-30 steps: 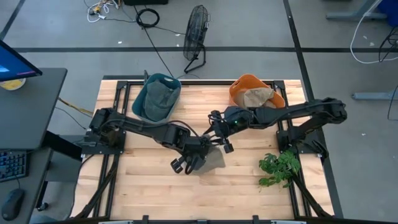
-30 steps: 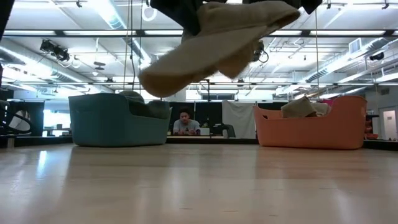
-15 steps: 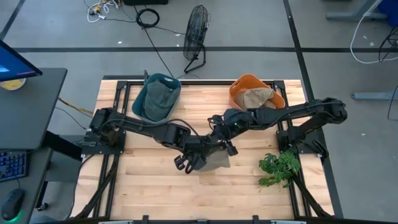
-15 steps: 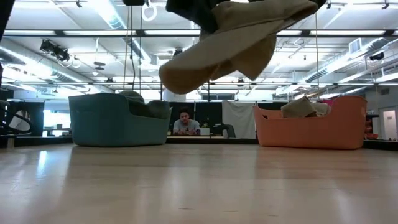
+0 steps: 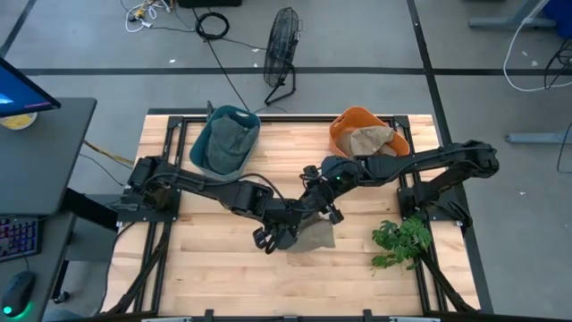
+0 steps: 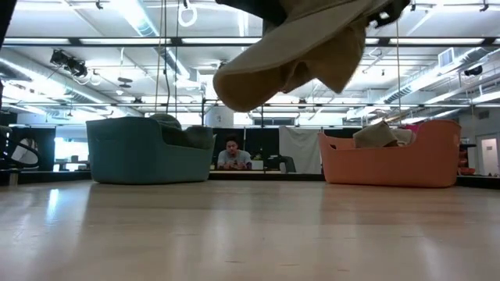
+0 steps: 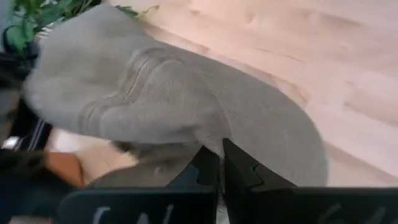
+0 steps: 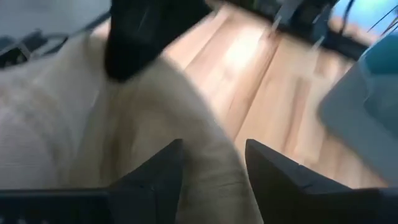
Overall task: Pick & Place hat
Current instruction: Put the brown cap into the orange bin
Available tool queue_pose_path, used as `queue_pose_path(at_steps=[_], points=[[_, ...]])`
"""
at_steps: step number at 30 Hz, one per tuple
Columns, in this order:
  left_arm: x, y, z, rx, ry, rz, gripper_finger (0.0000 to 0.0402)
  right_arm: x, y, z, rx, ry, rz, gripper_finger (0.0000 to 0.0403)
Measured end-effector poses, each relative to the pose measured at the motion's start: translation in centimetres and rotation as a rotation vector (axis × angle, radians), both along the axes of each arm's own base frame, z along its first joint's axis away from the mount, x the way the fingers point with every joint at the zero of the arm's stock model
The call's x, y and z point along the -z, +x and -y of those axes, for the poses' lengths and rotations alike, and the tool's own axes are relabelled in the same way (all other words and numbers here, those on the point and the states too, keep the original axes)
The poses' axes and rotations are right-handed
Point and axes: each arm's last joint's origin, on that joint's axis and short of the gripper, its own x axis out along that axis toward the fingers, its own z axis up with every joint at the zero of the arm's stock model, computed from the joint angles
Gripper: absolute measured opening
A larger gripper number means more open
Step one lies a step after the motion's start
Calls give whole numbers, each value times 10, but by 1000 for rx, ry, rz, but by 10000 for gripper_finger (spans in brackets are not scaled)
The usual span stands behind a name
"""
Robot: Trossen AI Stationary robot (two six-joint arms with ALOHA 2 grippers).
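Note:
A grey-beige soft hat hangs in the air over the middle of the table, and in the low view the hat is high above the wood. My left gripper reaches in from the table's left and is shut on it. My right gripper comes from the right at the hat's far side. It is open, and its fingers stand on either side of the hat's cloth. My left gripper shows dark beyond them. My left gripper pinches a bunched fold of the hat's cloth between its two fingers, coming from the table's left. The hat is lifted clear of the table and sags below the hold. My right gripper has hat cloth between its open fingers; whether they touch it I cannot tell.
A teal basket with a hat in it stands at the far left of the table. An orange basket holding tan cloth stands at the far right. A green plant lies near the right edge. Bare wood lies toward the near edge.
My left gripper has carried the hat toward the table's right, closer under my right gripper. The hat has stayed lifted clear throughout, and its sagging lower part has swung right with it.

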Motion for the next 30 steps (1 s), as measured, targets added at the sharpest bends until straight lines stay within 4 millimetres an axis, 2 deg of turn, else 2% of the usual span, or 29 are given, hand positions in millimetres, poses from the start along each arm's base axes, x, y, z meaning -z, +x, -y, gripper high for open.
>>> queue_pose_path(at_steps=[5,9,12,16,17,22,25,30], points=[[0,0,-1,-19,27,9,6,8,-7,0,6,5,-115,178],[-1,1,-1,-28,24,20,6,9,-7,0,29,-1,-126,166],[-1,1,-1,-66,1,14,5,9,-7,2,70,-36,-119,124],[-1,2,-2,-131,-47,12,16,9,-7,3,91,-54,-121,30],[-2,3,-1,-144,-58,14,19,9,-7,3,90,-54,-123,17],[-2,4,-4,-306,-176,-7,23,10,-7,3,123,-20,-143,20],[-2,4,-6,-429,-259,-25,26,11,-8,3,137,-28,-160,9],[-2,5,-9,-476,-293,-32,52,12,-9,5,172,-65,-173,11]])
